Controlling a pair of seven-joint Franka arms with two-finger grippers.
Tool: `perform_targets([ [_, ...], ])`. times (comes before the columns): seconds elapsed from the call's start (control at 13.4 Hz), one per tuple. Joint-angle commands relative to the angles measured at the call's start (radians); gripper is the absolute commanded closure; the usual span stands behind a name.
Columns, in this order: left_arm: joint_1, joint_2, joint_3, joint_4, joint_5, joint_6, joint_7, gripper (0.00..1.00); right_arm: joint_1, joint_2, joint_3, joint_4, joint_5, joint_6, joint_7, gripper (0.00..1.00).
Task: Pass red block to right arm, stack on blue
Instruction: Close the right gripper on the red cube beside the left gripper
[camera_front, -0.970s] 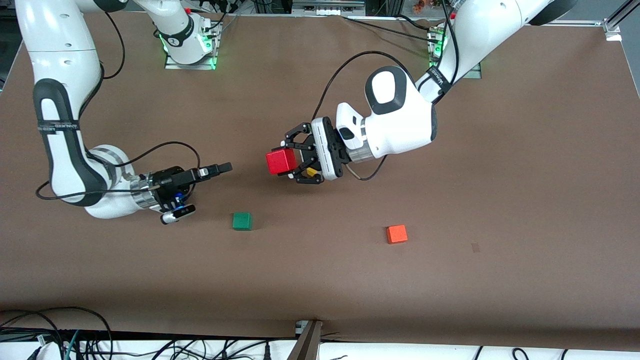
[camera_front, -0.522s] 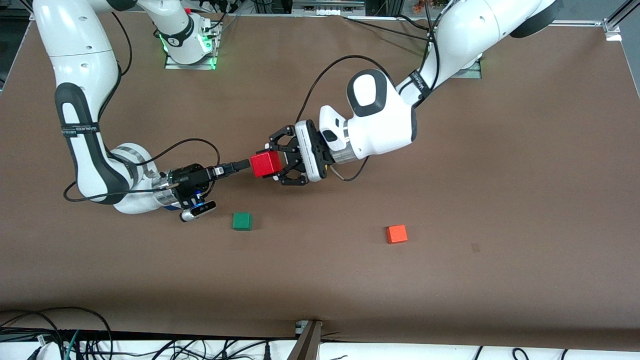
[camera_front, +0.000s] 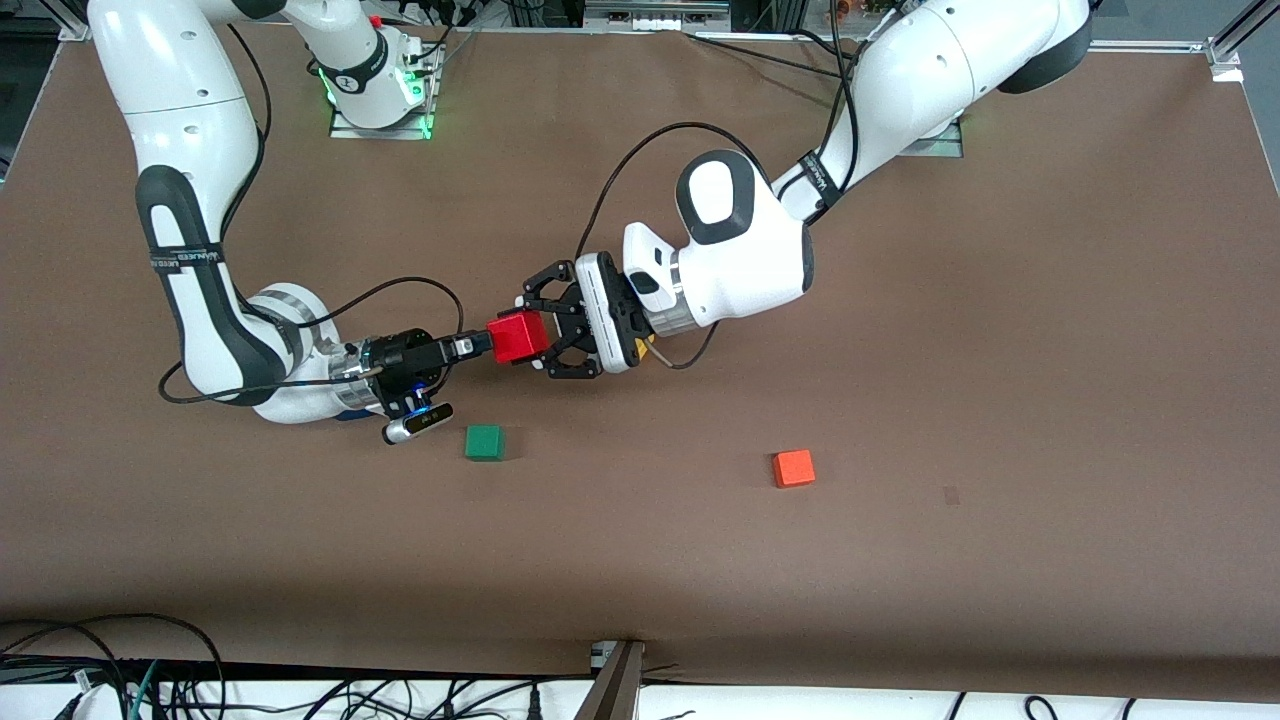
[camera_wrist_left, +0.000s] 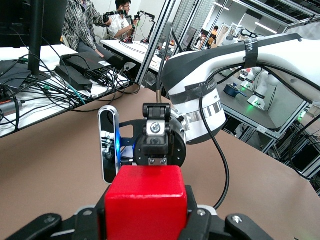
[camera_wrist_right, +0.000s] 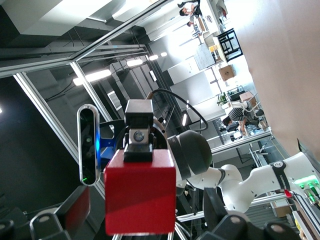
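My left gripper (camera_front: 535, 338) is clamped on the red block (camera_front: 517, 338) and holds it up over the middle of the table (camera_front: 1000, 350). Its jaws press on two opposite faces. The face that points away from my left palm is bare, and it points straight at my right gripper (camera_front: 478, 345).

My right gripper hangs level with the block and its open fingers reach past that bare face, on either side of the block. In the left wrist view the block (camera_wrist_left: 146, 200) fills the foreground with the right wrist directly past it on the same line, so the two tools look well aligned nose to nose. My right gripper has not yet closed on the block.

The handover turns on that one line. From my right gripper the block lies dead ahead, along the tool's own axis. It is a cube with no long axis to favour, so I judge that the right grip must go on the pair of faces the left jaws leave clear. My left gripper should let go only once that grip is sure.

The blue cube I am meant to stack on shows in none of the views. Below and just forward of my right wrist lies a green cube (camera_front: 484, 442). An orange cube (camera_front: 794, 468) sits well apart, toward the left arm's end of the table.
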Motion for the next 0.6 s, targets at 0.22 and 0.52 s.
perform_targets([
  [0.22, -0.015, 0.013, 0.003, 0.034, -0.027, 0.009, 0.032, 1.0, 0.003, -0.011, -0.003, -0.019, 0.03, 0.014, -0.021, 0.5],
  [0.52, -0.01, 0.012, 0.003, 0.033, -0.03, 0.009, 0.027, 1.0, -0.002, -0.011, -0.003, -0.016, 0.03, 0.011, -0.017, 0.82],
])
